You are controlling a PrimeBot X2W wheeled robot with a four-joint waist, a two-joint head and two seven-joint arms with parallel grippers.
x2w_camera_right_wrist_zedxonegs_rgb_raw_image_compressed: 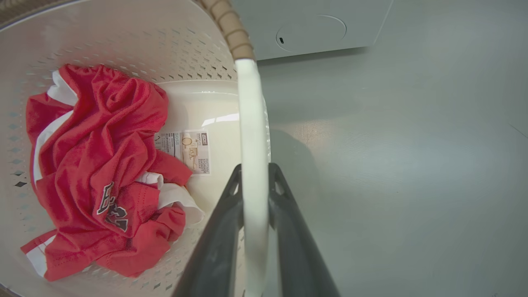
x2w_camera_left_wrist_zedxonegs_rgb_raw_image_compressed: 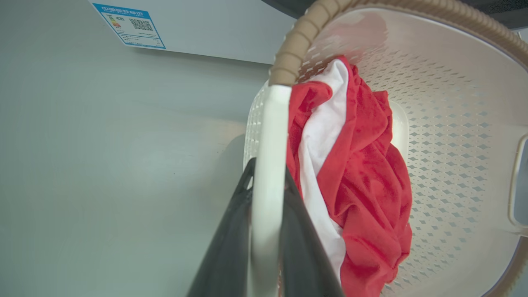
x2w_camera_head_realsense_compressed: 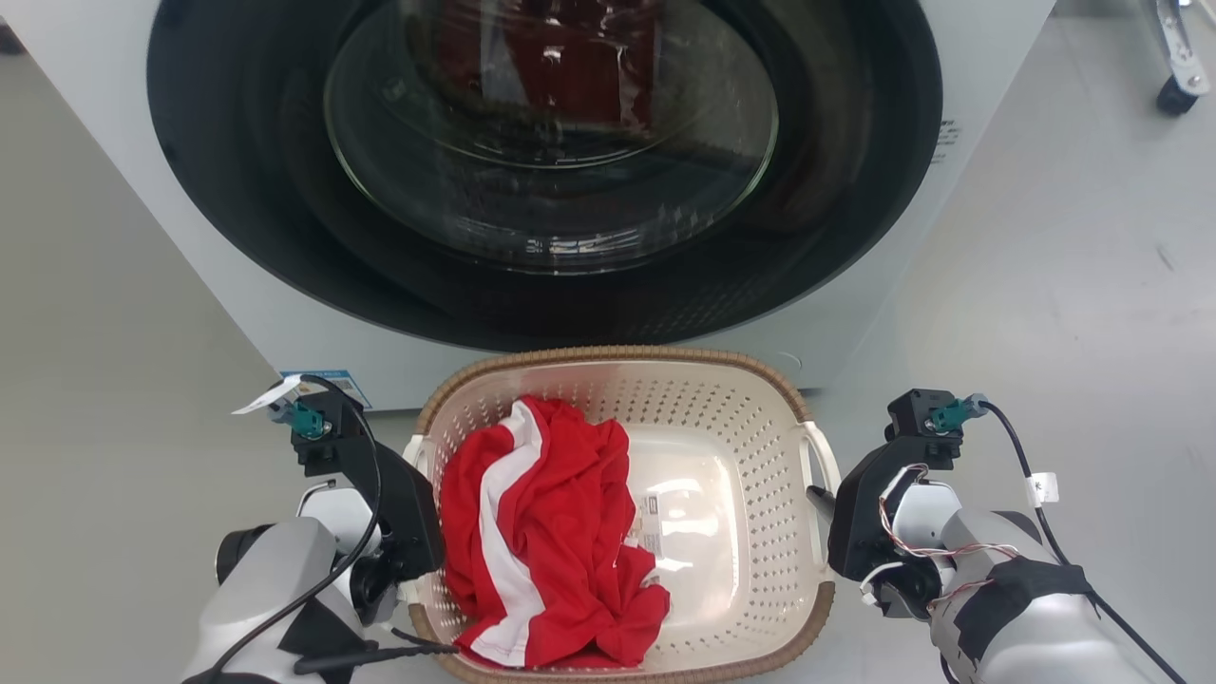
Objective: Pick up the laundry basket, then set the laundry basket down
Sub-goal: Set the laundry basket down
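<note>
Six o'clock, head view — cream perforated plastic laundry basket [x2w_camera_head_realsense_compressed: 750,418]; left gripper [x2w_camera_left_wrist_zedxonegs_rgb_raw_image_compressed: 268,177], right gripper [x2w_camera_right_wrist_zedxonegs_rgb_raw_image_compressed: 254,173] clamped on handles [x2w_camera_head_realsense_compressed: 822,456]; uneven lift risks tipping.

Your head camera looks steeply down on the laundry basket [x2w_camera_head_realsense_compressed: 760,532]. Wrist cameras sit close along its left handle [x2w_camera_left_wrist_zedxonegs_rgb_raw_image_compressed: 268,165] and right handle [x2w_camera_right_wrist_zedxonegs_rgb_raw_image_compressed: 251,144]; all views share the red garment [x2w_camera_head_realsense_compressed: 560,532].

A smooth grey floor [x2w_camera_head_realsense_compressed: 1045,285] is seen. A white washing machine [x2w_camera_head_realsense_compressed: 988,57] stands on it across the top, a caster [x2w_camera_head_realsense_compressed: 1176,95] at upper right. The laundry basket [x2w_camera_head_realsense_compressed: 741,418] is seen at bottom centre; floor contact cannot be told.
</note>
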